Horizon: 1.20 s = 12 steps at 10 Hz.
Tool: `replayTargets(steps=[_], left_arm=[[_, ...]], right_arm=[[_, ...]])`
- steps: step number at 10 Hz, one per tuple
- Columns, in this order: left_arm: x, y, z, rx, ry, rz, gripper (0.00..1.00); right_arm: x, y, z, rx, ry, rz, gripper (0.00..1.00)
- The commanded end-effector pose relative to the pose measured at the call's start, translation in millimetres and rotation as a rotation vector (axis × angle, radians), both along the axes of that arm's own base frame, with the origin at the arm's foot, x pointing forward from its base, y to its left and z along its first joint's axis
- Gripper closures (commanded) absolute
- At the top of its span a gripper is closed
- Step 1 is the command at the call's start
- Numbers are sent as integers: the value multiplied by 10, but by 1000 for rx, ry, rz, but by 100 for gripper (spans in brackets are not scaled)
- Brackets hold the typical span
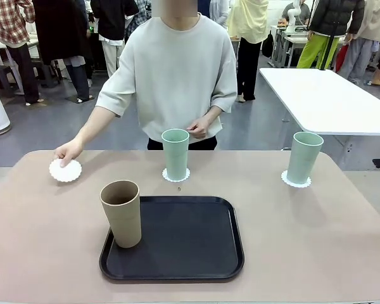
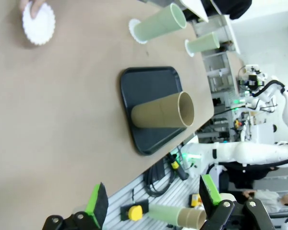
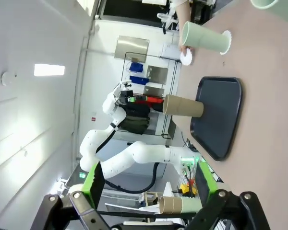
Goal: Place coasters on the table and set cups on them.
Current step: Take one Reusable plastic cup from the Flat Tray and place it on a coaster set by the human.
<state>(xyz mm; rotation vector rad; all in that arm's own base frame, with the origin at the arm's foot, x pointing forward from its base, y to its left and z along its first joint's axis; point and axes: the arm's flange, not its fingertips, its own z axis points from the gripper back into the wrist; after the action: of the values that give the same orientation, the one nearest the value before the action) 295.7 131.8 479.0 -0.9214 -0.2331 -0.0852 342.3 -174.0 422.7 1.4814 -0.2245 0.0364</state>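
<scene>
Bright, even overhead light fills the room; the right mint cup [image 1: 304,156] throws only a faint, soft shadow on the table [image 1: 304,247]. Both wrist views bow at their edges, and a ceiling lamp [image 3: 49,70] glares white.

On the table [image 1: 44,253], centred and close to the front edge: a tray [image 1: 190,244]. On the tray's left part, upright: the near cup [image 1: 121,212]. Behind the tray, toward the far edge: the middle cup [image 1: 175,154], standing on the middle coaster [image 1: 176,176]. Well off to the right, at about the same depth: the right cup [image 1: 304,157] on the right coaster [image 1: 296,182]. Far left, level with these: the left coaster [image 1: 65,171], held tilted in the fingers of the person's hand [image 1: 68,152]. Beyond the far edge, centred: the person [image 1: 177,76].
</scene>
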Motion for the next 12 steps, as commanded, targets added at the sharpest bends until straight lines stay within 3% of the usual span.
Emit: replayTargets(steps=[1,2,12], left_arm=[[-2,2,2,-9,-11,0,0],[-2,2,2,-9,-11,0,0],[-2,2,2,-9,-11,0,0]], right_arm=[[25,122,60,-63,33,19,0],[0,0,0,0,0,0,0],[0,0,0,0,0,0,0]])
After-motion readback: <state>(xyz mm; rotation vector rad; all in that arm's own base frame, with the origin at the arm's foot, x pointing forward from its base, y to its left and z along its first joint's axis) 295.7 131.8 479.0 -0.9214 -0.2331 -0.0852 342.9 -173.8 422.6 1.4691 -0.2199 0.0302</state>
